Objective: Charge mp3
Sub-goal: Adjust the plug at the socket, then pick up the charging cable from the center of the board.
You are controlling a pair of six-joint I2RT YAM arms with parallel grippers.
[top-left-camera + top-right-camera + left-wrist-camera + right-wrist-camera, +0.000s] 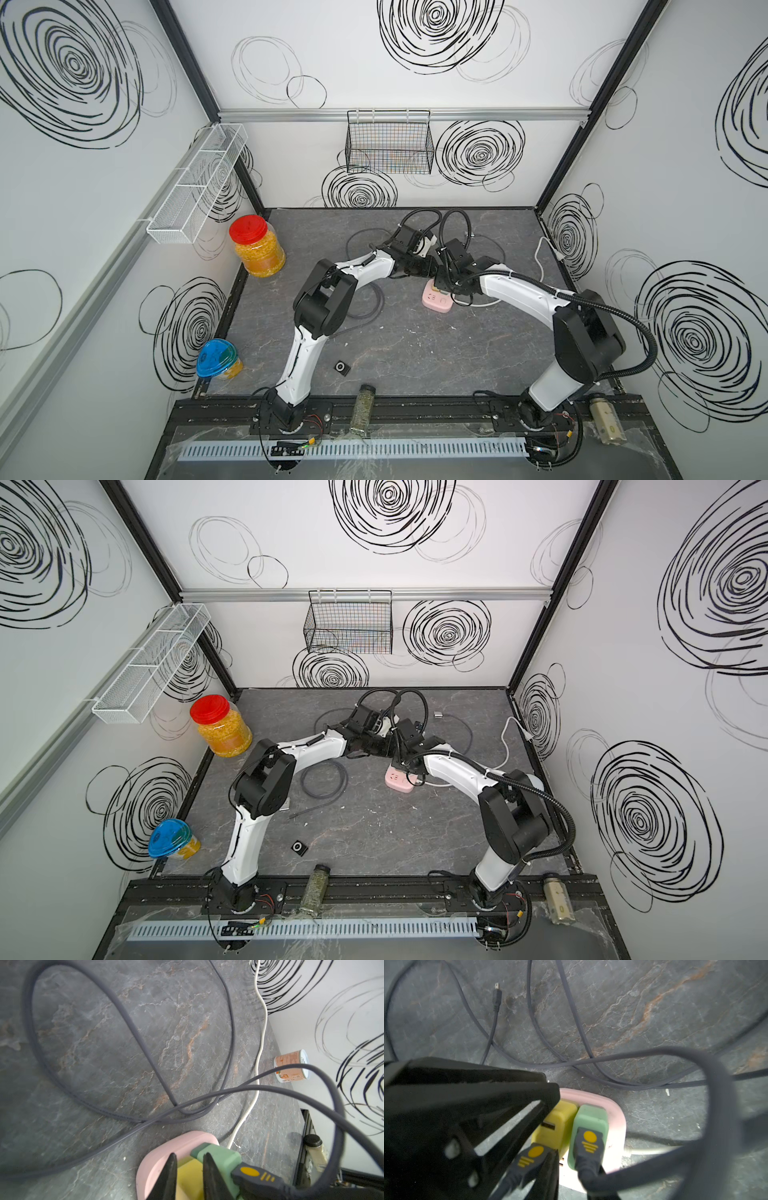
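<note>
Top views are showing two arms leaning in over the grey table (415,353), both heads crowding one pink power strip (436,301). The mp3 player (342,368) is lying alone near the front edge, well apart from the strip.

Two adapters are sitting in the strip: one yellow adapter (560,1120) and one green adapter (591,1122). Two orange-dotted plugs are showing: one USB plug (588,1145) is sitting in the green adapter, and a second plug (532,1156) is resting against the yellow one.

The left gripper (189,1156) is straddling the yellow adapter, jaws narrow; whether it is squeezing, I cannot tell. The right gripper (439,286) is hanging just over the strip, and a loop of dark cable (720,1105) is crossing part of its camera's view, but its jaws are showing. Loose connectors are lying on the table.

Round about, one red-lidded jar (255,245) and one blue-lidded tub (218,359) are standing by the left wall. One spice jar (363,409) and one pale bottle (604,419) are lying along the front rail. One white basket (195,187) and one black basket (388,145) are hanging on the walls.
</note>
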